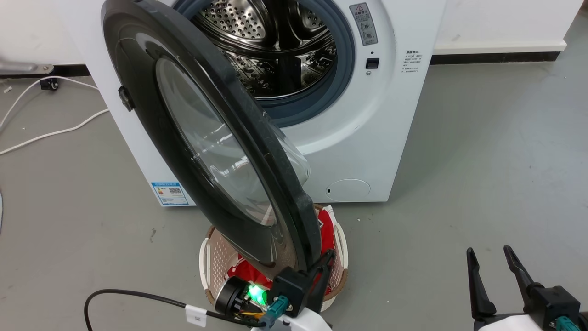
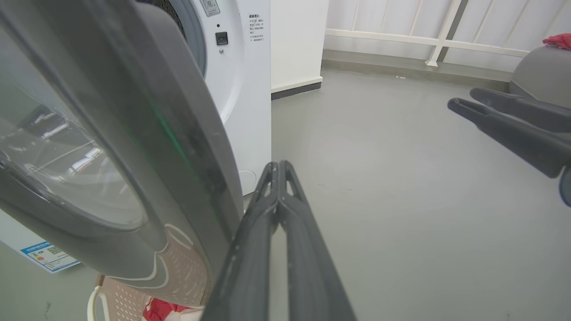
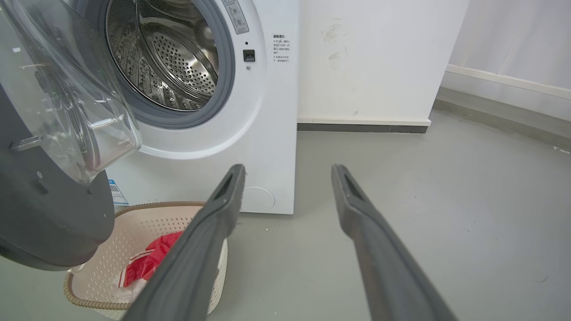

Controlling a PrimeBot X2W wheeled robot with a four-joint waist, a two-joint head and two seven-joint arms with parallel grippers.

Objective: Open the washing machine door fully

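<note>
- Beside the washing machine door (image 1: pixel 206 138), half open, my left gripper (image 2: pixel 279 166) is pressed together, perhaps touching its rim.
- My right gripper (image 1: pixel 491 252) stands spread, empty.

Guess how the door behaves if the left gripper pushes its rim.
The door probably swings as one rigid disc, not flexing. Its glossy rim may let the shut left gripper slide off. The bulging glass suggests it's heavyish.

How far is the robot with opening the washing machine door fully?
Done: the washing machine door stands swung out, the drum exposed. In hand: the left gripper, jaws shut, sits beside its lower rim. Left: pushing it wider. The right gripper is open.
</note>
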